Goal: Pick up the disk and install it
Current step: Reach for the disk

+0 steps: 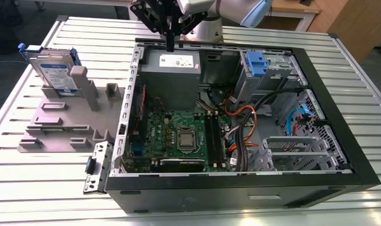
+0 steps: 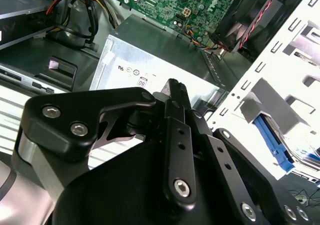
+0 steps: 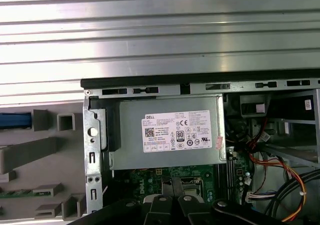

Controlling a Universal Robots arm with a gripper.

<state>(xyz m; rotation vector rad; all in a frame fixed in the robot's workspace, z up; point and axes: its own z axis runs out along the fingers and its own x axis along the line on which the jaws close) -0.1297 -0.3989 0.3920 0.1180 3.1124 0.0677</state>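
The disk [image 1: 54,70], a silver drive with a blue-and-white label in a blue carrier, stands on edge in the grey slotted holder [image 1: 64,125] at the exterior view's left, outside the computer case. In the first wrist view a strip of the disk's blue carrier [image 3: 14,120] shows beside the holder. My gripper [image 1: 170,46] hangs over the far rim of the open case, above the grey power supply [image 1: 171,70], well apart from the disk. Its black fingers [image 2: 176,92] point down, shut together with nothing between them.
The open black computer case [image 1: 341,117] lies on a slatted metal table [image 1: 27,174]. Inside it are the green motherboard [image 1: 184,136], bundled cables [image 1: 247,117] and a drive bay with another blue carrier [image 1: 256,63]. The holder has several empty slots.
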